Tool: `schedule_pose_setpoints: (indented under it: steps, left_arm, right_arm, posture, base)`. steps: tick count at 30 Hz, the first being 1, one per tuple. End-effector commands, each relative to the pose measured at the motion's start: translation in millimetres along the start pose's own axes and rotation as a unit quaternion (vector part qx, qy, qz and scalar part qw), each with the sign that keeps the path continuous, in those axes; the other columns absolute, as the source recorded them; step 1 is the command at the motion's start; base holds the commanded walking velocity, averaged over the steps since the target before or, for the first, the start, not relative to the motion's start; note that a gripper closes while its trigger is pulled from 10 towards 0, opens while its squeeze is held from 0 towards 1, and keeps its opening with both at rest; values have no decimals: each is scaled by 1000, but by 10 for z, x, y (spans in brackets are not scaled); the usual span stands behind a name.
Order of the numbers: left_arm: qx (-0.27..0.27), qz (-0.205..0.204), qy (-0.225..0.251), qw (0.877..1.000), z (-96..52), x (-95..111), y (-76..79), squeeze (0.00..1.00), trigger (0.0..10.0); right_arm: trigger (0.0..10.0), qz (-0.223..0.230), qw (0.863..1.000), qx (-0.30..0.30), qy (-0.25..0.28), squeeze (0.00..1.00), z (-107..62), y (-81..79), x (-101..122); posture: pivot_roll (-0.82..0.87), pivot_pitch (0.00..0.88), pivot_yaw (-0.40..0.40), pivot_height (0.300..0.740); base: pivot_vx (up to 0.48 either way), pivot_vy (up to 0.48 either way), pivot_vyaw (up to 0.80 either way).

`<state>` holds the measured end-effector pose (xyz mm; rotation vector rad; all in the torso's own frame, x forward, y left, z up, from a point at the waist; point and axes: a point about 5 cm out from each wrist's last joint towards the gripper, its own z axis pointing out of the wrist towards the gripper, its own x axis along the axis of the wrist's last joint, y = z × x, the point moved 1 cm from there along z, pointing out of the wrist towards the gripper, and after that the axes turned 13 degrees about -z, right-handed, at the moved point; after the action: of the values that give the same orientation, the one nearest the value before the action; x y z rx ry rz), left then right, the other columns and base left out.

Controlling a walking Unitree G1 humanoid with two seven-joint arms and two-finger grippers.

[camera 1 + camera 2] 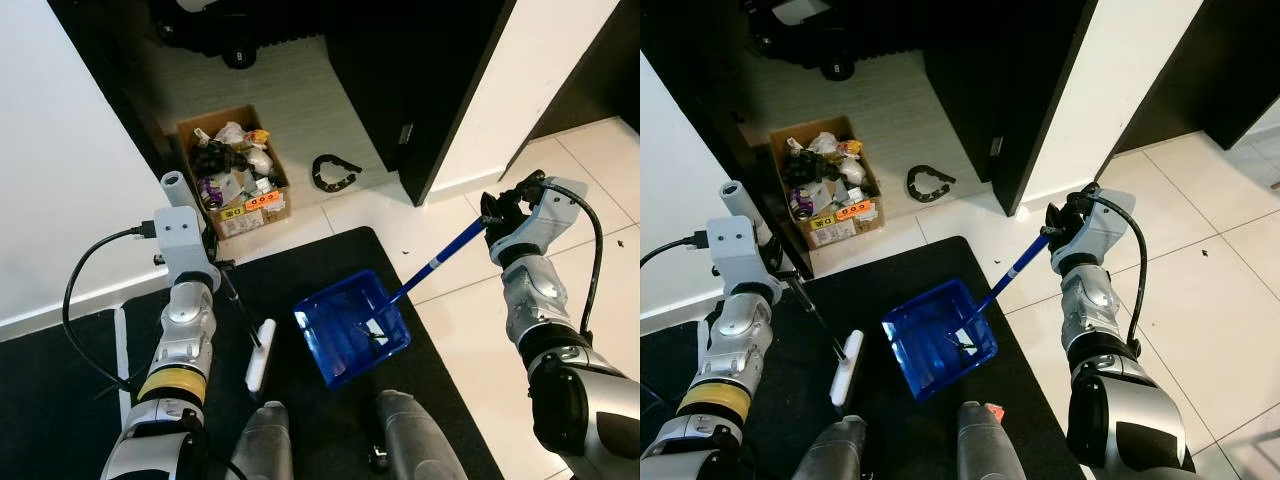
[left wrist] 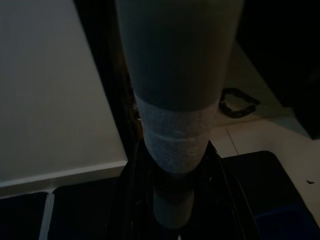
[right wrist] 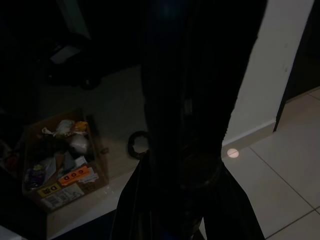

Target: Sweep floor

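Your right gripper [image 1: 497, 216] has its black fingers closed round the top end of the long blue handle of the blue plastic dustpan [image 1: 350, 327], which sits tilted over the black floor mat [image 1: 310, 262] just in front of the robot's feet, with a small dark scrap lying inside it. Your left gripper [image 2: 172, 187] is clamped round the pale grey handle of the short brush with the white head [image 1: 260, 354]; that head hangs just beside the pan's near-left corner, close to it but not touching as far as you can tell.

Both tools look light and rigid, moulded plastic on thin shafts. The pan's long handle will act as a lever, so a hold at the very end (where you have it now) gives reach but lets the tray swing and twist; keep wrist moves small. The brush handle is smooth and round, so it may rotate in the fingers if you press the head hard into the mat.

The brown cardboard box full of mixed rubbish [image 1: 236, 170] stands in the doorway ahead on the robot's left, and a black curved scrap [image 1: 334, 172] lies on the grey floor inside the doorway, well apart from the pan.
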<state>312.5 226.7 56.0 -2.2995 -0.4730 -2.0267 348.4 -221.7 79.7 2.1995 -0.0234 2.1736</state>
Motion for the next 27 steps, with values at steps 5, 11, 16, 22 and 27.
schedule_pose_setpoints:
  steps: [5,11,16,22,27]
  left_arm:
    - [0,-6,-7,1000,-7,-26,-42,0,10000]
    - [-3,-17,-19,1000,-19,-80,-7,0,10000]
    - [-4,-18,-19,1000,-15,-79,-1,0,10000]
    - [-8,-19,-18,1000,-10,-72,8,0,10000]
    - [-10,-19,-18,1000,-14,-73,9,0,10000]
  right_arm:
    - [10000,10,999,-34,3,0,-16,138,18]
    - [10000,13,999,-45,1,0,-34,160,-1]
    - [10000,13,999,-47,0,0,-36,163,-6]
    - [10000,13,999,-47,0,0,-34,157,-4]
    - [10000,13,999,-48,1,0,-35,160,-2]
  posture:
    - [24,101,-34,740]
    - [21,103,-32,740]
    - [22,103,-30,740]
    - [23,107,-30,740]
    - [21,108,-29,740]
  base:
    - [0,0,0]
    - [-320,0,0]
    - [-480,0,0]
    - [-480,0,0]
    - [-480,0,0]
